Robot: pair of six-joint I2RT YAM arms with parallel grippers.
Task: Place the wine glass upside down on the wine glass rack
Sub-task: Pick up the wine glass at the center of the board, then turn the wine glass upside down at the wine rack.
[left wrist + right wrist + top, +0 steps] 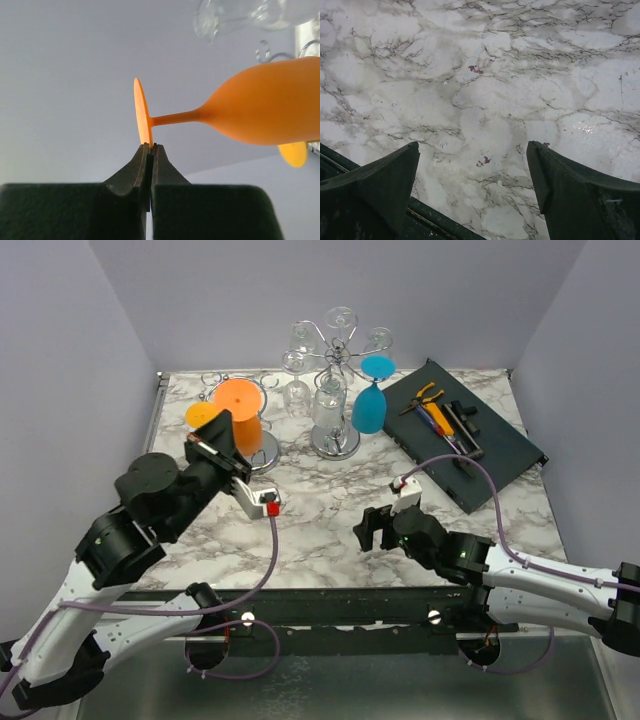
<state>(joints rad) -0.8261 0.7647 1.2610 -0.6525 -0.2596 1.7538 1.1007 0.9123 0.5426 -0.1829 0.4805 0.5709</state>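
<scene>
An orange wine glass (242, 420) hangs upside down, foot up, near the back left. My left gripper (222, 425) is shut on the rim of its foot. In the left wrist view the gripper (150, 146) pinches the foot's edge, and the glass's stem and bowl (270, 107) reach to the right. The chrome wine glass rack (336, 360) stands at the back centre. A blue glass (370, 405) and clear glasses (297, 365) hang on it upside down. My right gripper (372, 527) is open and empty low over the marble; its fingers (390, 175) stand wide apart.
A second orange disc (200, 415) shows just left of the held glass. A round chrome base (264, 448) sits under the glass, with wire loops (213, 380) behind. A dark tray (470, 435) with pliers and tools lies at the back right. Grey walls enclose the table.
</scene>
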